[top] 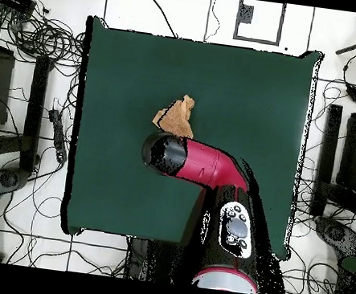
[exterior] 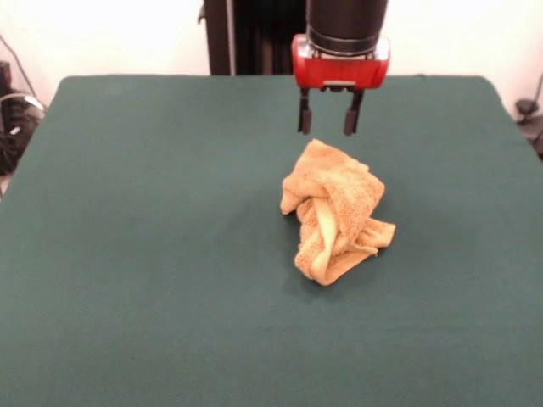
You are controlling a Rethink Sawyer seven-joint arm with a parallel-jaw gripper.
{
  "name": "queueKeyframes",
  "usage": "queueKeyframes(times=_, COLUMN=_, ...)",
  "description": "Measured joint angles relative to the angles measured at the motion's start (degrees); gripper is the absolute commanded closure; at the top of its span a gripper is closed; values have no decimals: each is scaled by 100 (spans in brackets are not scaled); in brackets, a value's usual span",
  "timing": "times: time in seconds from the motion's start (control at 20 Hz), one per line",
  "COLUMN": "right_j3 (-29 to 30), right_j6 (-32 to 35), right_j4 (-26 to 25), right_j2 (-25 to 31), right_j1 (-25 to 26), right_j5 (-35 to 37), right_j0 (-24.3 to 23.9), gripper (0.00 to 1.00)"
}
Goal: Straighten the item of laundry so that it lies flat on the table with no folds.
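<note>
The golden-orange towel [exterior: 337, 214] lies crumpled in a tight, twisted heap near the middle of the dark green table [exterior: 136, 254]. In the overhead view only part of the towel [top: 177, 118] shows beyond the arm. My gripper [exterior: 330, 125] hangs just above the towel's far edge, its two dark fingers [exterior: 304, 114] apart and holding nothing. In the overhead view the red and black arm [top: 203, 163] covers the gripper and the near part of the towel. The towel's tag is not visible.
Green cloth extends widely on all sides of the towel. Cables and stands [top: 40, 46] lie on the floor beyond the table's edges. The robot's pedestal [exterior: 254, 34] stands at the far side.
</note>
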Motion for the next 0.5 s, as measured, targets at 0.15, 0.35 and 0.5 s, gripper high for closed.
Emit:
queueKeyframes(times=0.15, right_j3=-1, right_j6=0, right_j4=1, right_j2=4, right_j1=25, right_j5=-1, right_j0=-34, gripper=0)
queueKeyframes(times=0.35, right_j3=-5, right_j6=0, right_j4=1, right_j2=6, right_j1=76, right_j5=-1, right_j0=-75, gripper=0)
queueKeyframes(times=0.5, right_j3=-7, right_j6=0, right_j4=0, right_j2=7, right_j1=150, right_j5=-1, right_j0=-83, gripper=0)
